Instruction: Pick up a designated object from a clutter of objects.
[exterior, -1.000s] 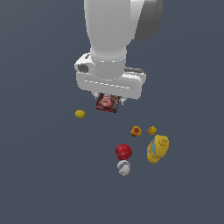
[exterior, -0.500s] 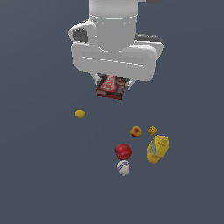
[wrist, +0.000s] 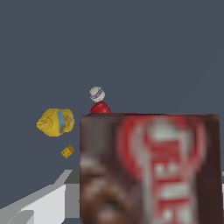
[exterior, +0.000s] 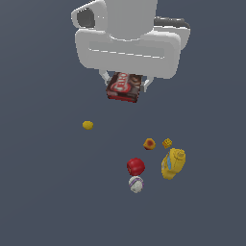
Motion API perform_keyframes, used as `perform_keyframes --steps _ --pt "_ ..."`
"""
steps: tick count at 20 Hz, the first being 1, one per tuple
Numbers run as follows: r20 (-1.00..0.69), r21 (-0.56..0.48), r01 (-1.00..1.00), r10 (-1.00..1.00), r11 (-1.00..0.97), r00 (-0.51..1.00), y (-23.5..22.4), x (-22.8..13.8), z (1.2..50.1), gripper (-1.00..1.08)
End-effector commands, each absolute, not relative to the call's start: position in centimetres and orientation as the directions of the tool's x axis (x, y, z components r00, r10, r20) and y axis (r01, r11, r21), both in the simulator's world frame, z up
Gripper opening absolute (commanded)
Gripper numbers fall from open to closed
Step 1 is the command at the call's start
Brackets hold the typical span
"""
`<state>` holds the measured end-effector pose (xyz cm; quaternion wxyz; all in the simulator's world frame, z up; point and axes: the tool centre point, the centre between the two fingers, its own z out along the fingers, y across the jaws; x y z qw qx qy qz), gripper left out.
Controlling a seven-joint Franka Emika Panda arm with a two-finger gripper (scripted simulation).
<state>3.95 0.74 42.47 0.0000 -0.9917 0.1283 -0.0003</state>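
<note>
The designated object, a flat dark brown box (exterior: 124,87) with red edges and a white-and-red label, hangs in the air under the white hand. My gripper (exterior: 125,82) is shut on it, one finger at each side. In the wrist view the box (wrist: 148,168) fills the near field, blurred. The rest of the clutter of objects lies lower on the dark floor, apart from the box: a red ball (exterior: 136,166), a white ball with purple stripes (exterior: 136,184), a yellow bottle (exterior: 173,163), an orange block (exterior: 149,143), a small yellow block (exterior: 167,142) and a yellow lump (exterior: 87,125).
The wrist view shows the yellow bottle (wrist: 55,122), the yellow block (wrist: 67,152), the red ball (wrist: 100,107) and the striped ball (wrist: 96,93) beyond the box. One white finger (wrist: 39,203) shows beside the box. The floor is plain dark grey.
The hand has risen and come closer to the exterior camera, carrying the brown box up with it. The items on the floor have stayed put.
</note>
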Motion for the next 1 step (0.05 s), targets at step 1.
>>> perform_keyframes --steps 1 --pt "0.0 0.0 -0.254 -0.254 -0.967 0.967 0.76 4.0 42.64 -1.0"
